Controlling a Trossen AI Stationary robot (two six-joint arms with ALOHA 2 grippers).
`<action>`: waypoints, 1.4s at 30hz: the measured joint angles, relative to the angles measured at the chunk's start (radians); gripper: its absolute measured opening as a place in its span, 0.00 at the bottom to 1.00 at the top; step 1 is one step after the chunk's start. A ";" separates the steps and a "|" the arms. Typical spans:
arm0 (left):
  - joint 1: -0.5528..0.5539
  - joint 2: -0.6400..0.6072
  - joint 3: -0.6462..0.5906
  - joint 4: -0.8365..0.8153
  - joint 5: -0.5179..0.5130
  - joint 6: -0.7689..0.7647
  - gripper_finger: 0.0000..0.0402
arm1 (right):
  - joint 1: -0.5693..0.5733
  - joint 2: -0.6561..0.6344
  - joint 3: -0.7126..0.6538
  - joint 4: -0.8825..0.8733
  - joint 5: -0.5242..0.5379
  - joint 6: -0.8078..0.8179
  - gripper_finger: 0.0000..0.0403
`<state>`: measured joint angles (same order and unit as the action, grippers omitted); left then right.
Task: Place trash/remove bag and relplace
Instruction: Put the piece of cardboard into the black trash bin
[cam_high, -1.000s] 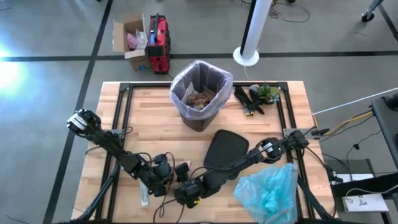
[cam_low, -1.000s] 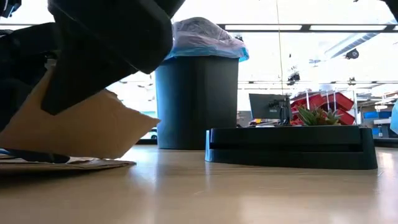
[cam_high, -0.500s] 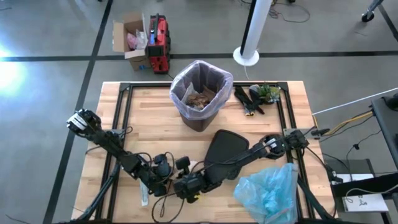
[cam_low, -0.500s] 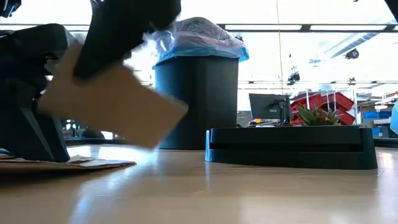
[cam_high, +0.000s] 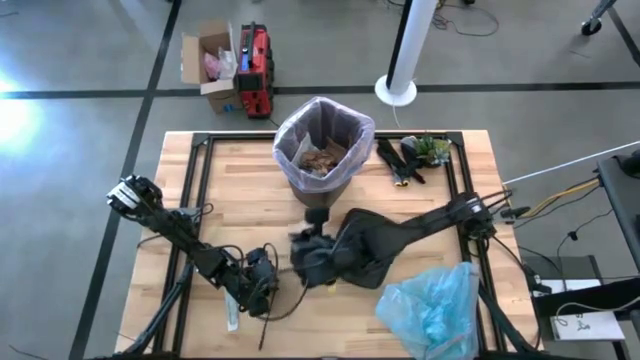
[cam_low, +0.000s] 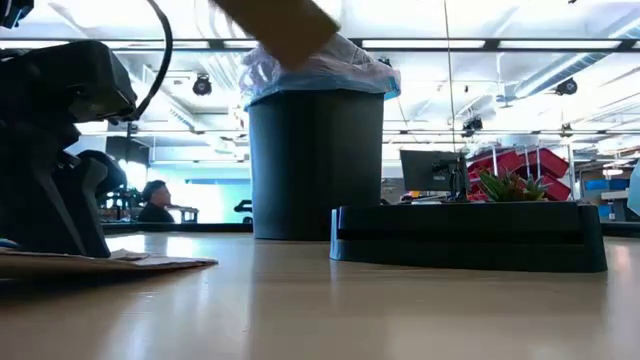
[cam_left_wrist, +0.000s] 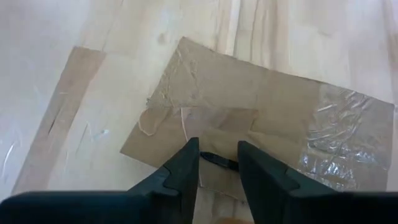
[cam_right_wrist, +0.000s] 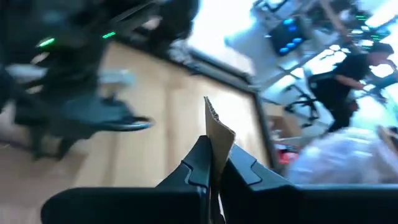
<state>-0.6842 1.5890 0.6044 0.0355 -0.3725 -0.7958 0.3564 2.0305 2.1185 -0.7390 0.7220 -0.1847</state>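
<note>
Two fingers of the right gripper (cam_right_wrist: 211, 163) clamp tight on a brown cardboard scrap (cam_right_wrist: 217, 134), lifted near the lined bin (cam_high: 322, 150). Left gripper (cam_left_wrist: 216, 163) stands slightly parted over flat cardboard (cam_left_wrist: 261, 118) on the table (cam_high: 230, 190), holding nothing.

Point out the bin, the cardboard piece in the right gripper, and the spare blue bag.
bin (cam_high: 322, 190), high view, dark outer wall.
cardboard piece (cam_right_wrist: 219, 134), right wrist view, edge above the fingers.
spare blue bag (cam_high: 432, 310), high view, crinkled middle.
</note>
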 joint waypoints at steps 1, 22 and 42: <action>0.000 0.000 0.000 0.000 0.000 -0.007 0.26 | -0.010 -0.023 0.000 0.014 0.018 -0.004 0.00; 0.002 0.002 -0.001 0.028 -0.033 -0.098 0.35 | -0.373 -0.201 0.000 0.259 -0.060 -0.076 0.06; -0.005 -0.240 -0.001 -0.112 -0.001 -0.052 0.39 | -0.340 -0.199 -0.058 0.215 -0.208 -0.009 0.43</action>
<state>-0.6895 1.3490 0.6033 -0.0768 -0.3733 -0.8475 0.0161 1.8313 2.0605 -0.5240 0.5137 -0.1940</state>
